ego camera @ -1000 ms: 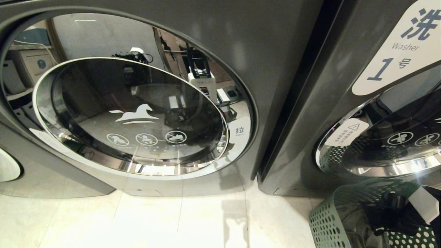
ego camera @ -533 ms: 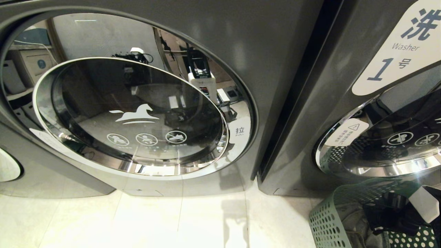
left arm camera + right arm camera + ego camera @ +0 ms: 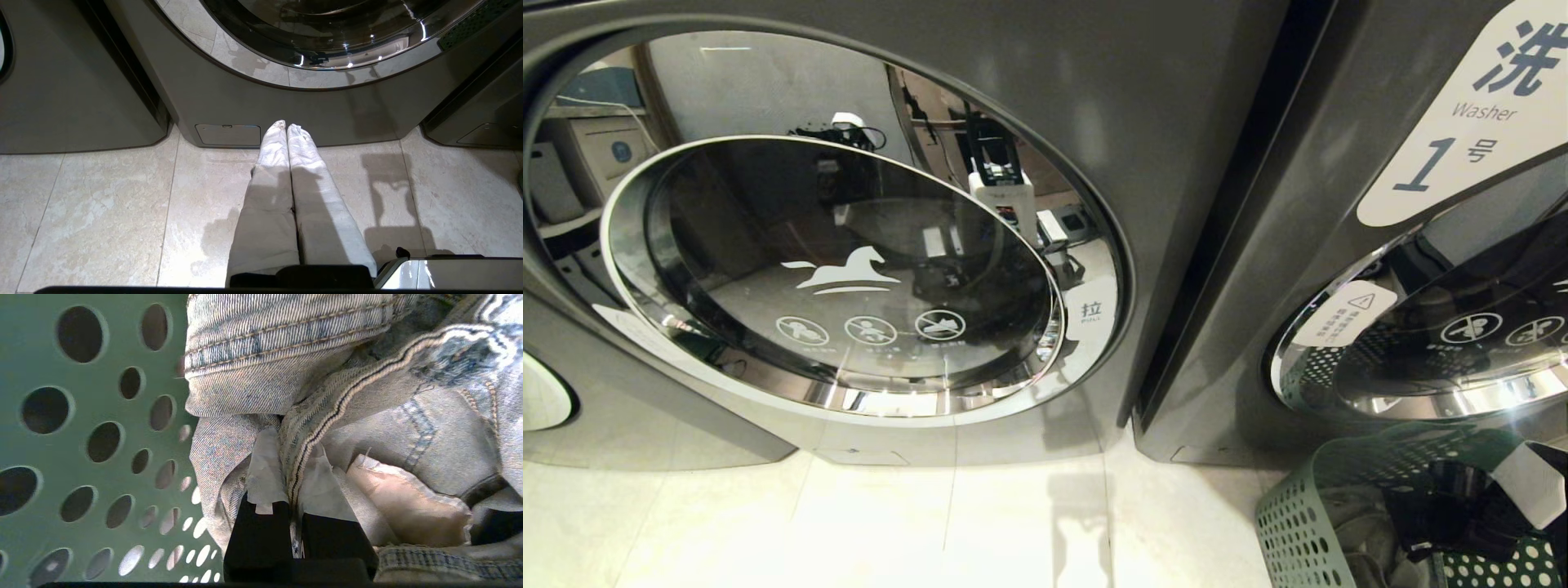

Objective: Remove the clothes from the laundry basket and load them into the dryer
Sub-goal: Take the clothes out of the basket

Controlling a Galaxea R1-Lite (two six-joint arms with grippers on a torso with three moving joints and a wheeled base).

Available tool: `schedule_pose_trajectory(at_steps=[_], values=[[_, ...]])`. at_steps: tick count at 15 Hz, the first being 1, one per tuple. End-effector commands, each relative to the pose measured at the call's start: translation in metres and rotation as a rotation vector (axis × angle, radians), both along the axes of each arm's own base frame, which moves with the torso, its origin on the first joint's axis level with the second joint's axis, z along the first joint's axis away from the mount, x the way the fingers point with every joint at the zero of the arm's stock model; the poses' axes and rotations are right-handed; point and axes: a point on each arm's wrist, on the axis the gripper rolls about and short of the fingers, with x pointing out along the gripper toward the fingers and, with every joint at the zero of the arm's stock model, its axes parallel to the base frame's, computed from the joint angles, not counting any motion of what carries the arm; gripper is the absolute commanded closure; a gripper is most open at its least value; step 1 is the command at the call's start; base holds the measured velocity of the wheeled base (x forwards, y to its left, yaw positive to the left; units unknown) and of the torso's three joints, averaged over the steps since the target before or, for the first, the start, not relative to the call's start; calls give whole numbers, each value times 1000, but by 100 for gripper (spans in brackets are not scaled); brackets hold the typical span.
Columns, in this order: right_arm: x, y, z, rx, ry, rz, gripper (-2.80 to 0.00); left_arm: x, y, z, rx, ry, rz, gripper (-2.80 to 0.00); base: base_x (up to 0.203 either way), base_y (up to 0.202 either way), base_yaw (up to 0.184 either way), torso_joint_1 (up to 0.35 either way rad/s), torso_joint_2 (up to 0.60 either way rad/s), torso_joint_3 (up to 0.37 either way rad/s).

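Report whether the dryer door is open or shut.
Shut: the dryer door sits flush in its round frame, reflecting the room; no drum opening shows.

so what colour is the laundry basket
Green, with round holes; the laundry basket shows best in the right wrist view.

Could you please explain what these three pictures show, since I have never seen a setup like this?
They come from one wheeled robot with two arms. The head camera looks down at three grey laundry machines, their round doors shut, and a green perforated laundry basket on the tiled floor. The right arm reaches into that basket. Its wrist camera looks along the right gripper, whose white-padded fingers are shut on a fold of denim clothes beside the basket wall. The other wrist camera shows the left gripper, fingers together and empty, hanging above the floor before a machine.
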Motion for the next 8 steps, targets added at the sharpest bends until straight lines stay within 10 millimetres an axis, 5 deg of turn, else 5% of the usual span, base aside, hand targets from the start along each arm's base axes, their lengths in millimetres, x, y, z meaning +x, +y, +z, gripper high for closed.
schedule_pose_trajectory(at_steps=[1, 3, 8], values=[[-4, 0, -2, 11, 9, -3, 0, 0, 0, 0, 0, 0, 0, 0, 0, 0, 0, 0, 0, 0], [-9, 4, 5, 18, 28, 4, 0, 0, 0, 0, 0, -2, -1, 0, 0, 0, 0, 0, 0, 0], [-39, 25, 64, 95, 74, 37, 0, 0, 0, 0, 0, 0, 0, 0, 0, 0, 0, 0, 0, 0]])
